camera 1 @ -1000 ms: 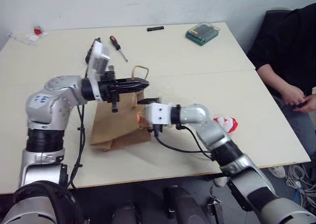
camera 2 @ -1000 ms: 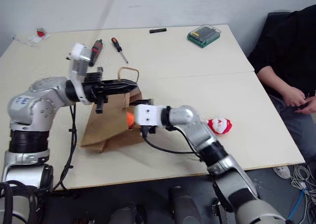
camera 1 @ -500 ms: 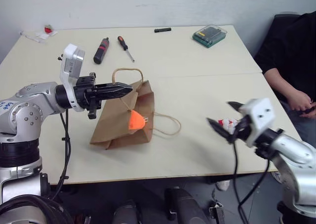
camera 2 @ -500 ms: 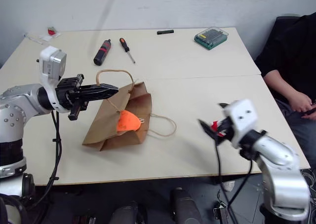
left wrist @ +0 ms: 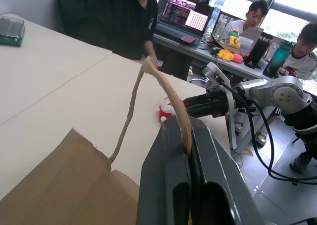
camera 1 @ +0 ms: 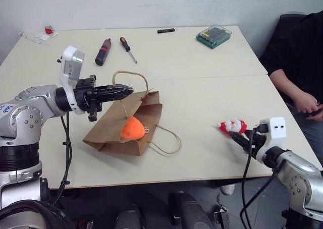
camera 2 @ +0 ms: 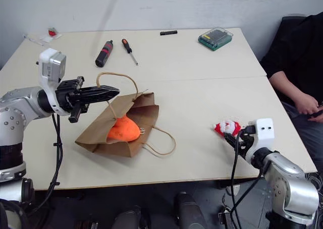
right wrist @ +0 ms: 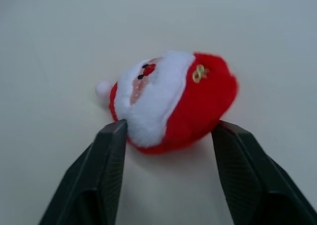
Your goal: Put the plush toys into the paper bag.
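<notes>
Inside the paper bag [camera 1: 126,125] the orange toy [camera 1: 130,128] half hides; left gripper [camera 1: 126,91] pinches its handle [camera 1: 132,76].

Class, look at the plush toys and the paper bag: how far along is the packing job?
Done: the orange plush toy sits in the mouth of the paper bag. In hand: the left pincer is shut on the bag's handle, and the right pincer straddles the Santa toy, its fingers touching it but not yet squeezing. Left: grip the Santa, carry it over and drop it in.
</notes>
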Controlling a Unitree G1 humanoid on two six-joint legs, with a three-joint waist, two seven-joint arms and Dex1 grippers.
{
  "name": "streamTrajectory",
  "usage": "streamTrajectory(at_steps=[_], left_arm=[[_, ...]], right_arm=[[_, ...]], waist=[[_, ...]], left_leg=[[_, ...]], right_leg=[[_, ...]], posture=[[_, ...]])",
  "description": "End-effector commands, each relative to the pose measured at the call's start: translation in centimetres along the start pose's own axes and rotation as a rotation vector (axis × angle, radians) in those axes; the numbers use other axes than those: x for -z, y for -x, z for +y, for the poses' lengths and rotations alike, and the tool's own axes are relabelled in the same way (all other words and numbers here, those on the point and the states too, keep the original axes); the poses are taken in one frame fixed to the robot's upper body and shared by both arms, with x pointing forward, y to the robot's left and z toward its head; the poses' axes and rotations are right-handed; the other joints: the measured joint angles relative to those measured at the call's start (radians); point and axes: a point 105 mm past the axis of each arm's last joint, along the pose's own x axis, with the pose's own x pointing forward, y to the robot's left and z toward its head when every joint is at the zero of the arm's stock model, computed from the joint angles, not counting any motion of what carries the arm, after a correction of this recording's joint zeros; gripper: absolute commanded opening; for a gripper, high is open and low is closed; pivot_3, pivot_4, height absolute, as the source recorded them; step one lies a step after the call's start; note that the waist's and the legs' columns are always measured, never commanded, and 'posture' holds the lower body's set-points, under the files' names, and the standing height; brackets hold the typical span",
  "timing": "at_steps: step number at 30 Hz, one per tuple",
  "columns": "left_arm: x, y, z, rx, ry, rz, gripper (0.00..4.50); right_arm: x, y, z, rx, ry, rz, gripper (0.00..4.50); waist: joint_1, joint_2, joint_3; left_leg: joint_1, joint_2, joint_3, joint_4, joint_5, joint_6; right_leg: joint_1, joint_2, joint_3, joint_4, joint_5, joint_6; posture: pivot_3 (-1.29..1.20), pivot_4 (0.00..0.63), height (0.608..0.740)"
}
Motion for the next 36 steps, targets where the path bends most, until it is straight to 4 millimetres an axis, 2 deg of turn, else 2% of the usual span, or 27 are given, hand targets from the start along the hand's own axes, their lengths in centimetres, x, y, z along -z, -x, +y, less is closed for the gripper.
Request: streamTrajectory(at_steps=[1,5,11,15,18,23,28,31,33,36], left_arm=[[-1.2,0.3,-0.5,-0.004,-0.063,-0.011,0.0],[-1.2,0.5,-0.5,-0.015,-0.069,-0.007,0.0],[-1.2,0.6,-0.5,-0.023,-0.081,0.002,0.0],[-1.1,0.6,-0.5,-0.025,-0.096,0.01,0.0],[-1.2,0.6,-0.6,-0.029,-0.102,0.007,0.0],[-1.1,0.6,-0.5,-0.033,-0.105,0.006,0.0],[-1.1,0.2,-0.5,-0.025,-0.106,0.006,0.0],[-1.2,0.0,-0.4,-0.016,-0.113,0.013,0.0],[-1.4,0.0,-0.4,-0.016,-0.116,0.014,0.0],[-1.4,0.0,-0.4,-0.016,-0.118,0.016,0.0]], right_arm=[[-0.7,0.0,0.1,-0.02,-0.014,-0.035,1.33],[-1.3,0.5,0.8,-0.074,0.014,-0.058,0.04],[-2.6,0.6,1.6,-0.142,0.051,-0.08,0.04],[-3.0,0.6,0.0,-0.055,0.056,-0.077,0.04],[-3.7,1.1,-0.2,-0.047,-0.011,-0.098,0.63],[-5.5,1.0,-0.9,0.01,-0.066,-0.17,2.37],[-3.2,-1.4,-1.6,0.036,-0.134,-0.073,4.12],[-1.7,-3.2,-1.7,0.052,-0.16,-0.012,4.12],[-1.4,-3.7,-1.7,0.061,-0.142,-0.002,4.12],[-1.6,-4.0,-1.0,0.036,-0.16,-0.024,3.47]], waist=[[0.0,0.0,0.0],[0.002,0.0,0.0],[0.001,0.0,0.0],[0.001,0.0,0.0],[0.001,0.0,0.0],[0.001,0.0,0.0],[0.0,0.0,0.0],[-0.002,0.0,0.0],[-0.003,0.0,0.0],[-0.003,0.0,0.0]], left_leg=[[0.0,0.0,0.0,0.0,0.0,0.0],[0.0,0.0,0.0,0.0,0.0,0.0],[0.0,0.0,0.0,0.0,0.0,0.0],[0.0,0.0,0.0,0.0,0.0,0.0],[0.0,0.0,0.0,0.0,0.0,0.0],[0.0,0.0,0.0,0.0,0.0,0.0],[0.0,0.0,0.0,-0.001,0.0,0.0],[0.0,0.0,0.0,-0.001,0.0,0.0],[0.0,0.0,0.0,-0.001,0.0,0.0],[0.0,0.0,0.0,-0.001,0.0,0.0]], right_leg=[[0.0,0.0,0.0,0.0,0.0,0.0],[0.0,-0.001,0.0,-0.001,0.0,0.0],[0.0,0.0,0.0,0.0,0.0,0.0],[0.0,0.0,0.0,-0.001,0.0,0.0],[0.0,0.0,0.0,-0.001,0.0,0.0],[0.0,-0.001,0.0,0.0,0.0,0.0],[0.0,0.0,0.0,-0.001,0.0,0.0],[0.0,-0.001,0.0,-0.001,0.0,0.0],[0.0,0.0,0.0,-0.001,0.0,0.0],[0.0,0.0,0.0,-0.001,0.0,0.0]], posture=[[0.0,0.15,0.74],[0.0,0.15,0.74],[0.0,0.15,0.74],[0.0,0.15,0.74],[0.0,0.15,0.74],[0.0,0.15,0.74],[0.0,0.15,0.74],[0.0,0.15,0.74],[0.0,0.15,0.74],[0.0,0.15,0.74]])
